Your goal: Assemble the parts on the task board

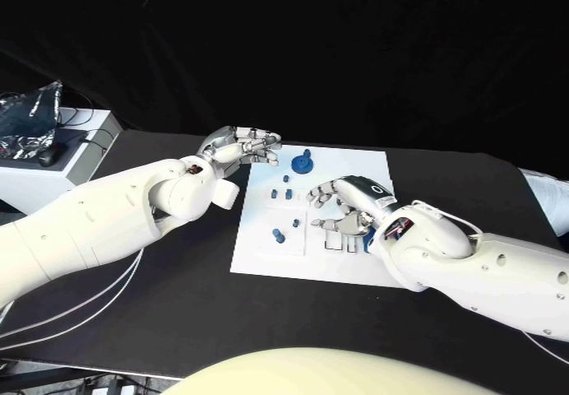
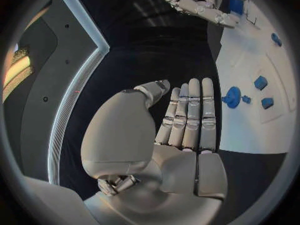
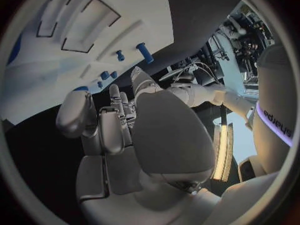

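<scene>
The white rectangular task board [image 1: 263, 251] is laid flat at the middle of the black surface [image 1: 142, 329]. Small blue plastic parts are seen on it: a round blue disc part [image 1: 305, 163] near the far edge and short blue pegs [image 1: 279, 236] standing nearer the left side. The left hand [image 1: 241, 146] is held at the board's far left corner, fingers extended side by side, nothing grasped. The right hand [image 1: 345, 210] is positioned over the board's middle, fingers curled; nothing is gripped.
</scene>
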`<action>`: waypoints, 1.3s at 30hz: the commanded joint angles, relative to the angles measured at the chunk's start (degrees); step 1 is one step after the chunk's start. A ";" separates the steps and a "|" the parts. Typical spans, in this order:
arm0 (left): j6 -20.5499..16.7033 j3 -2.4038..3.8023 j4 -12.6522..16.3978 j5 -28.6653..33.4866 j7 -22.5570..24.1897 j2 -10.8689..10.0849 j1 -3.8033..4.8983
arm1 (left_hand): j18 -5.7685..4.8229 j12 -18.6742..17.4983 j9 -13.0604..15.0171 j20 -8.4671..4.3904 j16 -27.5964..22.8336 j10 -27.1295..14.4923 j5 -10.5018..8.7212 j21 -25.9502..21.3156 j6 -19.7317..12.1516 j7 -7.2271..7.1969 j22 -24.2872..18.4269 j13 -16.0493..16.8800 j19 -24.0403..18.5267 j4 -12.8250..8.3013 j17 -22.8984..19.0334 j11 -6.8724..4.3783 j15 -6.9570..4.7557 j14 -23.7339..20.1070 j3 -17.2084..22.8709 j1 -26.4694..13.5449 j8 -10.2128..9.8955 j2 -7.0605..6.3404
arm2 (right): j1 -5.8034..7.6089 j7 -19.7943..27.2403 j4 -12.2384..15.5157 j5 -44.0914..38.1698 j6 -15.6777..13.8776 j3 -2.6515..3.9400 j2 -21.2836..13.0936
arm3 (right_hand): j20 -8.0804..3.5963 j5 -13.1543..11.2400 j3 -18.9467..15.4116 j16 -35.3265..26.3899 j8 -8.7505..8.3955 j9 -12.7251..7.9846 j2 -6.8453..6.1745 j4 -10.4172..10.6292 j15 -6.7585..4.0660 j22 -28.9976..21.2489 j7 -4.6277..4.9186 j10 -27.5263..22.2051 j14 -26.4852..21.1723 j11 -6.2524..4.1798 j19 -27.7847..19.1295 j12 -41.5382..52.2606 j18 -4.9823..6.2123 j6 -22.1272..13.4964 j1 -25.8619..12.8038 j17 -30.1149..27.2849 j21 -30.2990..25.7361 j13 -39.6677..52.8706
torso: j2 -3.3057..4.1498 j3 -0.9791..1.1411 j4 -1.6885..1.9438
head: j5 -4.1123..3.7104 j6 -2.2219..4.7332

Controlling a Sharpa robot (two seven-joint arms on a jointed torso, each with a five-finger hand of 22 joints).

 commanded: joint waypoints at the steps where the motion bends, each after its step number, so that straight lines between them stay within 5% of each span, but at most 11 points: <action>1: 1.16 0.04 0.11 0.31 0.52 -0.02 -0.18 | 0.17 -0.35 -0.07 -0.11 -0.39 -0.12 0.03 -0.35 -0.22 0.30 -0.07 0.10 0.48 0.25 0.08 0.27 -0.04 0.44 -0.11 0.03 -0.28 0.02 | 1.11 4.79 1.43 14.21 -0.15 0.08 -2.88 | -0.71 0.87 2.28 0.56 0.66 -0.25 0.25 0.17 -1.17 1.07 -0.94 4.32 0.86 -1.32 0.88 1.56 -0.16 1.04 0.54 1.04 1.84 0.64 | -0.17 0.32 -0.40 | -0.37 0.31; 6: 1.19 0.04 0.30 0.35 0.61 -0.24 -0.71 | 0.17 -0.35 -0.07 -0.11 -0.39 -0.12 0.03 -0.35 -0.22 0.30 -0.07 0.10 0.48 0.25 0.08 0.27 -0.04 0.44 -0.11 0.03 -0.28 0.02 | 2.65 1.98 1.76 21.83 3.90 0.11 -7.13 | -2.69 1.08 4.23 2.03 2.99 0.59 -1.01 0.14 -3.44 3.24 -3.35 12.97 1.68 -4.28 1.73 8.62 -0.78 4.56 -2.09 4.24 5.85 6.26 | -0.44 0.57 -0.73 | -0.95 0.56; 7: 1.18 0.04 0.34 0.37 0.62 -0.29 -0.83 | 0.17 -0.35 -0.07 -0.11 -0.39 -0.12 0.03 -0.35 -0.22 0.30 -0.07 0.10 0.48 0.25 0.08 0.27 -0.04 0.44 -0.11 0.03 -0.28 0.02 | 2.90 0.42 1.69 23.08 5.62 0.11 -7.86 | -3.33 1.54 4.88 2.67 3.59 1.31 -1.15 -0.57 -4.25 4.31 -4.65 12.19 2.02 -4.78 2.14 13.12 -1.21 4.96 -4.11 5.58 7.75 11.20 | -0.51 0.62 -0.80 | -1.09 0.59; 8: 1.18 0.05 0.37 0.38 0.64 -0.33 -0.93 | 0.17 -0.35 -0.07 -0.11 -0.39 -0.12 0.03 -0.35 -0.22 0.30 -0.07 0.10 0.48 0.25 0.08 0.27 -0.04 0.44 -0.11 0.03 -0.28 0.02 | 3.07 -0.87 1.65 23.88 6.87 0.11 -8.41 | -3.44 1.35 4.92 2.11 3.65 1.46 -1.15 -0.15 -4.12 3.98 -4.17 12.35 1.69 -4.79 1.96 14.48 -1.06 4.91 -4.82 4.14 6.95 12.54 | -0.54 0.65 -0.84 | -1.21 0.60; 9: 1.18 0.05 0.40 0.41 0.66 -0.39 -1.07 | 0.17 -0.35 -0.09 -0.11 -0.42 -0.12 0.02 -0.39 -0.24 0.30 -0.11 0.10 0.50 0.23 0.13 0.27 -0.04 0.44 -0.15 0.06 -0.28 -0.05 | 3.26 -2.61 1.68 24.66 8.18 0.11 -9.04 | -3.49 1.89 4.10 1.91 4.30 2.48 -0.33 -0.68 -4.38 5.27 -5.51 16.67 1.80 -6.67 2.51 37.51 -1.50 5.18 -10.88 3.12 9.38 37.31 | -0.65 0.72 -0.92 | -1.36 0.62; 10: 1.18 0.05 0.44 0.44 0.68 -0.43 -1.21 | 0.17 -0.35 -0.09 -0.11 -0.42 -0.12 0.02 -0.39 -0.24 0.30 -0.11 0.10 0.50 0.23 0.13 0.27 -0.04 0.44 -0.15 0.06 -0.28 -0.05 | 3.41 -4.55 1.76 25.18 9.66 0.11 -9.60 | -3.76 3.13 4.61 2.83 5.28 3.87 0.31 0.12 -4.75 6.38 -4.56 18.57 2.24 -5.84 2.82 53.48 -1.89 5.60 -12.54 5.38 11.43 56.07 | -0.74 0.77 -0.96 | -1.52 0.60; 14: 1.22 0.05 0.63 0.55 0.76 -0.63 -1.78 | 0.17 -0.35 -0.09 -0.11 -0.42 -0.12 0.02 -0.39 -0.24 0.30 -0.11 0.10 0.50 0.23 0.13 0.27 -0.04 0.44 -0.15 0.06 -0.28 -0.05 | 3.95 -12.62 2.23 25.61 15.21 0.11 -11.33 | -4.06 4.84 4.65 6.31 8.16 9.56 1.02 0.16 -4.76 9.48 -5.44 24.51 3.73 -5.76 3.81 72.51 -2.80 5.19 -15.77 14.21 17.44 79.48 | -1.03 0.97 -1.14 | -2.41 0.56; 20: 1.29 0.05 1.02 0.63 0.84 -0.86 -2.45 | 0.16 -0.36 -0.10 -0.11 -0.47 -0.14 0.01 -0.45 -0.26 0.31 -0.16 0.10 0.53 0.22 0.17 0.28 -0.03 0.43 -0.21 0.08 -0.29 -0.14 | 4.59 -22.91 2.41 24.88 21.63 0.07 -12.44 | -4.06 4.49 2.94 8.03 9.66 13.25 1.30 0.43 -4.75 10.52 -5.70 26.80 4.53 -5.83 4.08 76.00 -3.12 4.91 -21.11 19.31 19.36 83.98 | -1.51 1.03 -1.41 | -3.50 0.29; 22: 1.30 0.05 1.20 0.66 0.86 -0.95 -2.64 | 0.16 -0.36 -0.10 -0.11 -0.47 -0.14 0.01 -0.45 -0.26 0.31 -0.16 0.10 0.53 0.22 0.17 0.28 -0.03 0.43 -0.21 0.08 -0.29 -0.14 | 4.72 -25.80 2.33 24.40 23.73 0.02 -12.46 | -4.19 7.12 1.75 8.46 10.50 15.24 1.65 0.41 -4.93 10.94 -6.01 27.32 4.76 -6.09 4.20 76.69 -3.26 4.87 -24.08 20.72 20.18 84.84 | -1.61 1.02 -1.46 | -3.76 0.21; 25: 1.27 0.05 1.41 0.80 0.92 -1.08 -2.89 | 0.16 -0.36 -0.10 -0.11 -0.47 -0.14 0.01 -0.45 -0.26 0.31 -0.16 0.10 0.53 0.22 0.17 0.28 -0.03 0.43 -0.21 0.08 -0.29 -0.14 | 4.83 -29.01 2.11 23.93 25.72 -0.17 -12.08 | -4.29 7.37 0.56 8.68 10.91 16.69 1.59 0.46 -5.03 11.36 -6.16 27.52 4.88 -6.20 4.34 76.95 -3.42 4.58 -25.82 21.47 21.07 85.16 | -1.76 0.99 -1.49 | -4.11 0.21; 39: 1.51 0.06 1.78 0.98 1.05 -1.34 -3.23 | 0.19 -0.39 -0.23 -0.10 -0.88 -0.21 -0.15 -1.10 -0.35 0.33 -0.69 0.13 0.92 0.03 0.76 0.29 -0.04 0.45 -0.73 0.62 -0.28 -0.71 | 4.66 -33.62 -0.90 22.73 26.50 -1.29 -7.44 | -4.40 3.23 -4.22 8.94 11.66 20.41 2.73 0.55 -5.19 11.96 -6.46 27.62 5.03 -6.41 4.48 77.07 -3.60 4.16 -29.91 22.45 22.09 85.32 | -1.82 0.72 -1.40 | -4.70 0.34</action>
